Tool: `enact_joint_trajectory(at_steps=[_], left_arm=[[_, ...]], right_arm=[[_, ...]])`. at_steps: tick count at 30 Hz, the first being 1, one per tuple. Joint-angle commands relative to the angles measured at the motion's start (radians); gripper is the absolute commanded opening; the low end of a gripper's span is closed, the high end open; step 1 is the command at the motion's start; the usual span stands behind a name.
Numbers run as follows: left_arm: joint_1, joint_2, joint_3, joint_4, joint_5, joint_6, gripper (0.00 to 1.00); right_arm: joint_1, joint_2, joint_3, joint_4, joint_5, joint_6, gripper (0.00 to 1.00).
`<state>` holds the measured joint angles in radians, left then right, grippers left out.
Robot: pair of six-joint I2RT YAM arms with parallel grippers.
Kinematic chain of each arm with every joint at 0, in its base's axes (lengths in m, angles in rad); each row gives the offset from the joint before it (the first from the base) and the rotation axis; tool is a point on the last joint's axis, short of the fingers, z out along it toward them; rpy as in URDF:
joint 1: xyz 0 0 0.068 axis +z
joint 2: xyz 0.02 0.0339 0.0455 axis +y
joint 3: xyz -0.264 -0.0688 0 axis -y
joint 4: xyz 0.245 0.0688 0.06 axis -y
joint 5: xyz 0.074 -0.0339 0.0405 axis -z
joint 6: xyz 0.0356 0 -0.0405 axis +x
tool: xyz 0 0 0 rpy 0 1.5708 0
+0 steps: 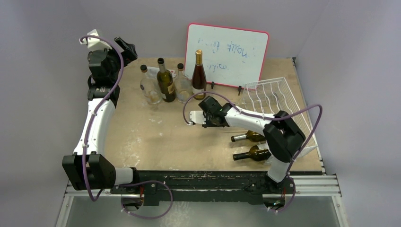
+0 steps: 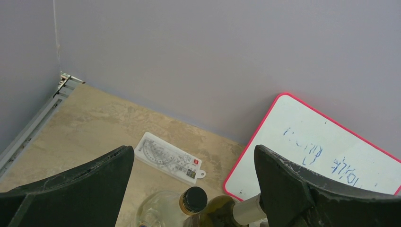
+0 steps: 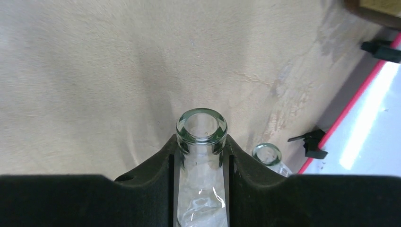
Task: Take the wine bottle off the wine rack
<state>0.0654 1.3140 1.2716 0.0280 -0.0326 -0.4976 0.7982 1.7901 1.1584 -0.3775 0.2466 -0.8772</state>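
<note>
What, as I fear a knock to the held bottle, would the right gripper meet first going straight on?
Probably the bare table: the right gripper, fingers shut on the neck of the clear bottle, points down at open board, nothing standing between. Depth is unclear.
</note>
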Motion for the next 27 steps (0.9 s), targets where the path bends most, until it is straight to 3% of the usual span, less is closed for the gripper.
enact_joint_trajectory(at_steps=[1,15,27], left_arm=[[0.008,-0.01,0.036,0.059,0.013,-0.017,0.97],[0.008,-0.012,0.036,0.062,0.022,-0.021,0.98],[0.008,-0.015,0.037,0.062,0.019,-0.021,0.97]], right_arm=[[0.035,-0.114,0.058,-0.027,-0.049,0.072,0.0],[0.117,-0.248,0.128,-0.026,-0.174,0.148,0.0],[0.12,-0.273,0.199,0.305,-0.359,0.265,0.0]])
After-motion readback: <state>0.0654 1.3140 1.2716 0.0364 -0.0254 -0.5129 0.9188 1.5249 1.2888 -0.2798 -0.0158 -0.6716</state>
